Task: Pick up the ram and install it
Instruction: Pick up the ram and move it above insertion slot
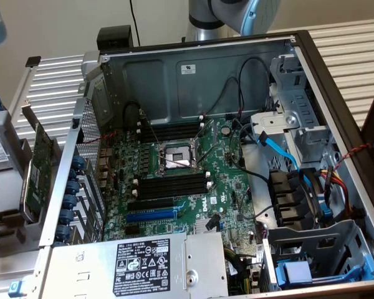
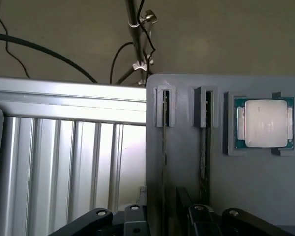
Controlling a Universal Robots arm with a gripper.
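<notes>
Ribbed aluminium table [image 1: 50, 87] carrying an open computer case [image 1: 193, 71], seen from above in the exterior view. At the exterior view's left, outside the case, a green expansion card [image 1: 37, 165] stands on edge. Inside the case lies the motherboard [image 1: 227, 187]. Its processor socket [image 1: 174, 156] sits between two banks of empty black memory slots [image 1: 171, 185], and a labelled power supply [image 1: 143, 261] is nearer the camera. Toward the exterior view's right, a blue cable [image 1: 277, 149] runs past the drive bays [image 1: 299, 199]. The robot arm [image 1: 237, 12] shows above the case's far wall.

Wrist view: a grey holder [image 2: 265, 196] rests on the table. The ram [image 2: 205, 147] stands on edge in one of the holder's two narrow slots, beside a processor chip [image 2: 265, 123] lying flat in a recess. The gripper [image 2: 163, 216] hangs over the holder with jaws spread wide, holding nothing, close to the ram but apart from it.
</notes>
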